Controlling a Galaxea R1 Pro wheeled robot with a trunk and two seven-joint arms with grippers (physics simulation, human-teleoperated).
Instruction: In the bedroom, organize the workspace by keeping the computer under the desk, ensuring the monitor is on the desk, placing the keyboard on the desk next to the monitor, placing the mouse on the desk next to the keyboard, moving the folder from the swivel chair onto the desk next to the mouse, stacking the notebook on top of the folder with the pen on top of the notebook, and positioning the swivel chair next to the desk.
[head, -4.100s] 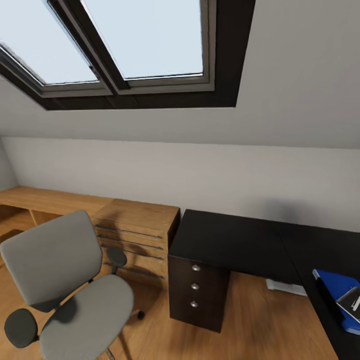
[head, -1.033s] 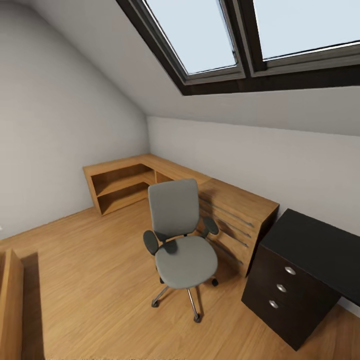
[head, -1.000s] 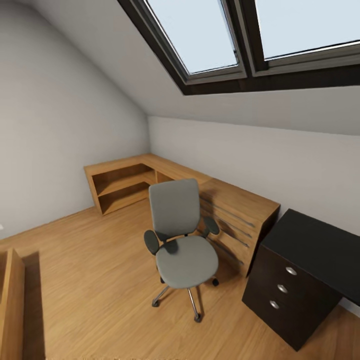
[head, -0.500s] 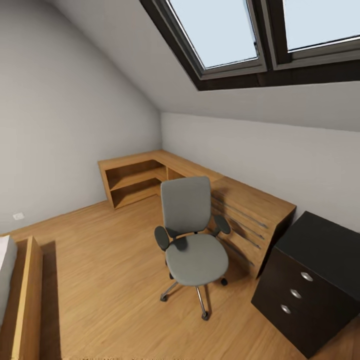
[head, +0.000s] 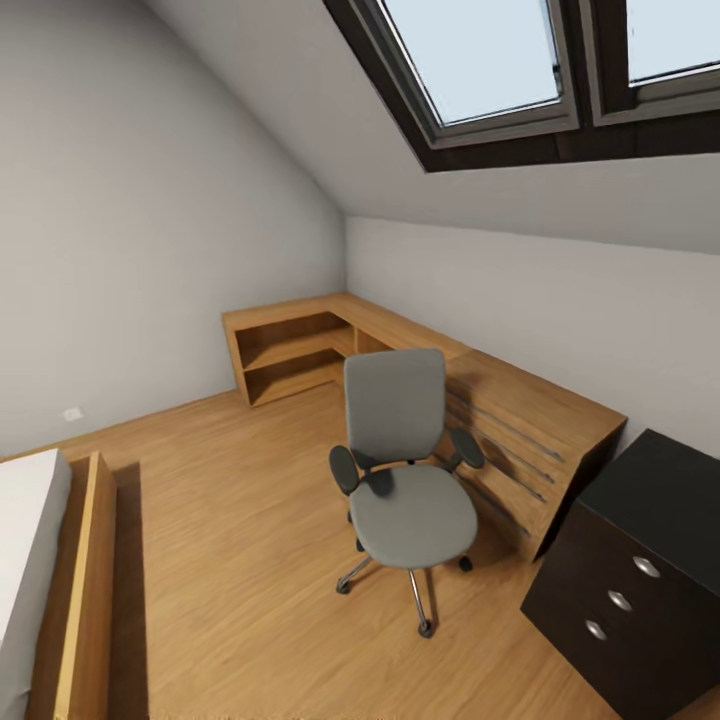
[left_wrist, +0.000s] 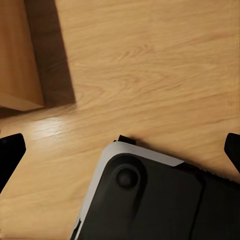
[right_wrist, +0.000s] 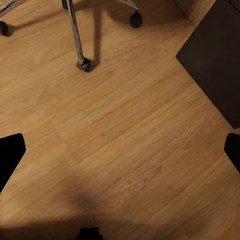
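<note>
Three closed drawers (head: 620, 600), black desk (head: 660, 480).

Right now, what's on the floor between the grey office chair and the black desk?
Nothing: in the head view, bare wooden floor separates the swivel chair from the desk. The light wooden dresser stands behind that gap, against the wall.

— Where does the head view look from?
— From high up, down across the room at the swivel chair (head: 408, 470), with the desk (head: 640, 560) at its right edge.
— And the wrist views?
— Both face the wooden floor (left_wrist: 150, 60) closely; the right wrist view shares the chair's castors and the desk.
</note>
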